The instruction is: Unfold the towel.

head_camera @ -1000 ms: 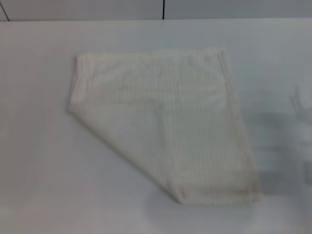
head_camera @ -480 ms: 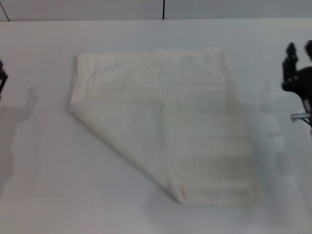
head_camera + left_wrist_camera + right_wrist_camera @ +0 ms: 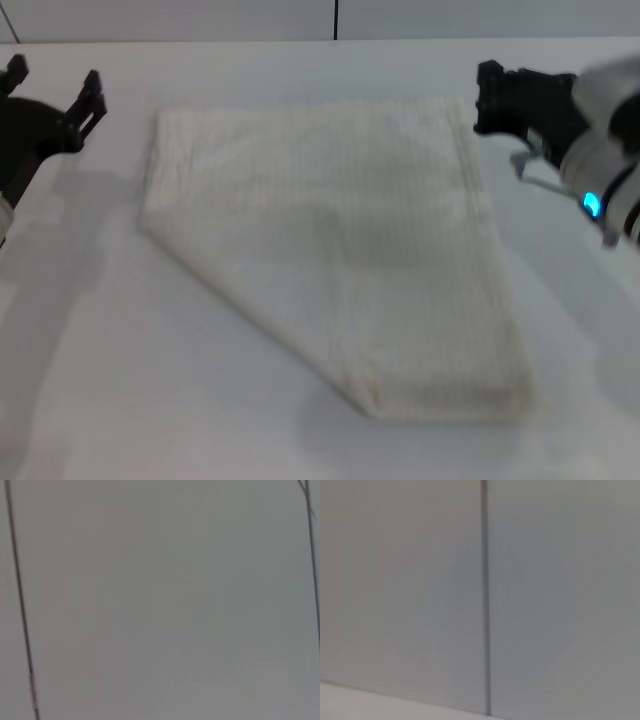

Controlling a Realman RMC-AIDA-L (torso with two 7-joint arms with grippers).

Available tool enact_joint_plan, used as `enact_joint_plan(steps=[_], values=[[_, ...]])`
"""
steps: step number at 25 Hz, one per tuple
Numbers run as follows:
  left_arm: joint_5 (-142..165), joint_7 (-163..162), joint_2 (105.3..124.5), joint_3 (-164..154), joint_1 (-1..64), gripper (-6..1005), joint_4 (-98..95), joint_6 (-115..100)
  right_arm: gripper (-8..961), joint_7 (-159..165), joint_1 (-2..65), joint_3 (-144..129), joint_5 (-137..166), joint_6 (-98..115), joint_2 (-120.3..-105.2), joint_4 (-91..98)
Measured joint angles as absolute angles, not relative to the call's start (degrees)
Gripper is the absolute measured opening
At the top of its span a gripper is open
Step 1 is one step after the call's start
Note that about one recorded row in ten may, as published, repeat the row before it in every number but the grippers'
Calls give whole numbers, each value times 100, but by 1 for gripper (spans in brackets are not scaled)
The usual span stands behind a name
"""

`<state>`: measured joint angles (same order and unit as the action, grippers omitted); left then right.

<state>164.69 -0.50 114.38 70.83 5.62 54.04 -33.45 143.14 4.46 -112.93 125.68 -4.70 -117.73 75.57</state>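
Tabletop (image 3: 100, 380): towel (image 3: 340, 250) (folded corner leftward)

- We see the towel (image 3: 340, 250) as soft, matt cream cloth with a faint ribbed weave.
- We find the table (image 3: 120, 380) smooth, matt white.

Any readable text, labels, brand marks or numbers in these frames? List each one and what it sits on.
None readable in any view.
The towel: plain cream weave with faint stripes, no tag or print showing.
The table: bare white, no markings.
The left gripper and the right gripper: black, no lettering visible; the right arm carries a small blue light, not a character.
Both wrist views: only plain grey wall panels with dark seams.
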Motion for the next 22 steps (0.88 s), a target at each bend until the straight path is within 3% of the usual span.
enact_joint_plan(steps=[1,3,6,13,15,16,22], values=[[16544,-24,11418,7118,524,815,5881,-2765,73,14168,448,-10640,12569,735,-11903,8062],[16548,-13,11381,7116,509,815,6237,-2254,35,14159,484,-10341,12561,1356,-11931,8285],[16548,-66,11269,7160,543,815,7225,-631,-3,14855,929,-9303,12785,3287,-11925,8693],[16511,103,11239,7294,728,815,8562,1807,0,16427,2100,-8189,14367,5327,-11915,8312],[16490,214,11279,7335,769,815,8747,2192,1,16710,2500,-7961,14835,5791,-11909,8057],[16310,644,11442,7511,921,815,9069,3034,1,16806,2886,-7743,15166,6126,-11907,7723],[15445,1797,11779,8087,1174,814,9227,4131,4,16828,3543,-7400,15447,6430,-11883,7144]])
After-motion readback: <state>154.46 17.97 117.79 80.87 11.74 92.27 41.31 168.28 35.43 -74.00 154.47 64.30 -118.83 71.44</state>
